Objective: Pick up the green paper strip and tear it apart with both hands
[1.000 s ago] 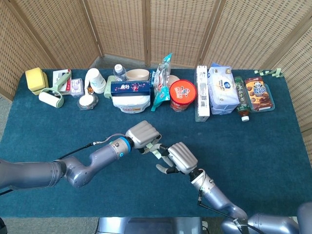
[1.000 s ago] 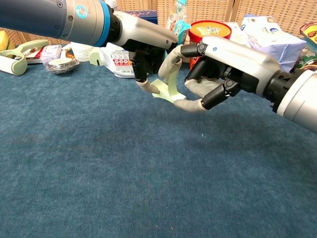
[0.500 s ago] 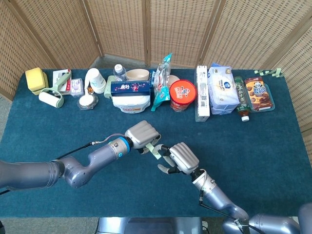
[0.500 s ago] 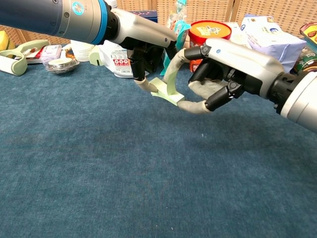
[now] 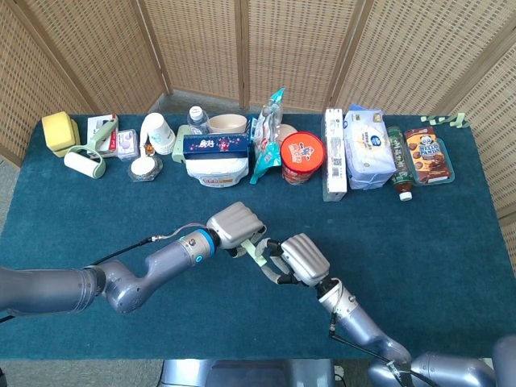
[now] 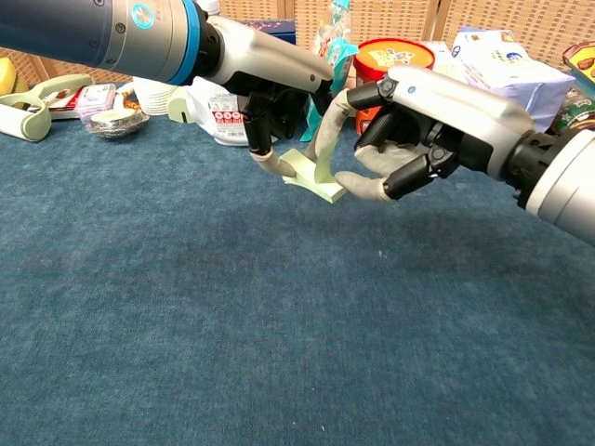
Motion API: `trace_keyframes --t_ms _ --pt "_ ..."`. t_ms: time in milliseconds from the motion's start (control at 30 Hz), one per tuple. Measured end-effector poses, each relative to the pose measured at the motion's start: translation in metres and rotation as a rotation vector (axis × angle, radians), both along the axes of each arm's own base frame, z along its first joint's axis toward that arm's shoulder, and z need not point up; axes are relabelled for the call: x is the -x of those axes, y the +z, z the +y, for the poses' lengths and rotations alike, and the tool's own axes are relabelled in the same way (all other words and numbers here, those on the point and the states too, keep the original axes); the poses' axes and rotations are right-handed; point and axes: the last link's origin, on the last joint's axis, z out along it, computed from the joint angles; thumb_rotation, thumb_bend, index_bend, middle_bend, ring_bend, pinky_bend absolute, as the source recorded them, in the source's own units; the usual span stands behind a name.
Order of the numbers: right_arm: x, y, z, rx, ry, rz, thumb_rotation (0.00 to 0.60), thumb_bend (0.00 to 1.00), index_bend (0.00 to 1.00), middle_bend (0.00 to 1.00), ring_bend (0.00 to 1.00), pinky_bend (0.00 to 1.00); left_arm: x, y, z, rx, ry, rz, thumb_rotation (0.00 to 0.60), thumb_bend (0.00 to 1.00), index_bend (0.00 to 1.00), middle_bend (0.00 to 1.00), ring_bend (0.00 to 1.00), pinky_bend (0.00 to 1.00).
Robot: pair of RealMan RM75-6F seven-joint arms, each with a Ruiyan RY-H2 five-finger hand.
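Note:
The green paper strip (image 6: 310,174) hangs above the blue tablecloth between my two hands, bent upward at its right end. My left hand (image 6: 271,91) reaches in from the left and pinches the strip's left end with its downward-pointing fingertips (image 6: 271,163). My right hand (image 6: 420,119) comes from the right, its thumb and a curled finger closed around the strip's right end. In the head view the left hand (image 5: 235,226) and right hand (image 5: 302,259) meet at the middle front of the table, with the strip (image 5: 256,253) showing between them.
A row of goods lines the table's back edge: yellow sponge (image 5: 58,129), lint roller (image 5: 85,163), white cup (image 5: 157,131), blue box (image 5: 215,145), red-lidded tub (image 5: 301,156), tissue pack (image 5: 368,149), bottle (image 5: 399,165), cookie tray (image 5: 429,153). Wicker screens stand behind.
The right hand's thumb and finger have closed in onto the strip's right end. The left hand has held its pinch almost still.

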Motion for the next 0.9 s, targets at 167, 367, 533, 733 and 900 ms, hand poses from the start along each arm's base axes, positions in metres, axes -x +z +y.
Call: trace_keyframes --t_ms 167,367,533,733,900 --pt "-0.0002 -0.0014 -0.0006 0.003 -0.003 -0.005 0.6 0.41 0.51 0.95 0.94 1.0 0.0001 0.0 -0.0006 0.001 -0.001 0.002 0.6 0.46 0.62 1.0 1.0 1.0" --pt "-0.001 -0.0024 -0.0013 0.005 -0.009 -0.014 0.6 0.41 0.56 0.96 0.95 1.0 0.0004 0.0 -0.0015 0.003 -0.005 0.006 0.6 0.46 0.62 1.0 1.0 1.0" --pt "-0.0008 -0.003 -0.0016 0.005 -0.014 -0.015 0.6 0.42 0.58 0.96 0.95 1.0 0.0008 -0.0002 -0.0018 0.004 -0.006 0.008 0.6 0.46 0.62 1.0 1.0 1.0" --pt "-0.0009 -0.004 -0.0017 0.002 -0.017 -0.02 0.6 0.42 0.6 0.97 0.95 1.0 0.0017 -0.0008 -0.0012 0.004 -0.002 0.01 0.6 0.46 0.62 1.0 1.0 1.0" --pt "-0.0013 -0.0041 -0.002 0.002 -0.018 -0.022 0.6 0.42 0.63 0.97 0.95 1.0 0.002 -0.0012 -0.0011 0.004 -0.002 0.011 0.6 0.46 0.62 1.0 1.0 1.0"
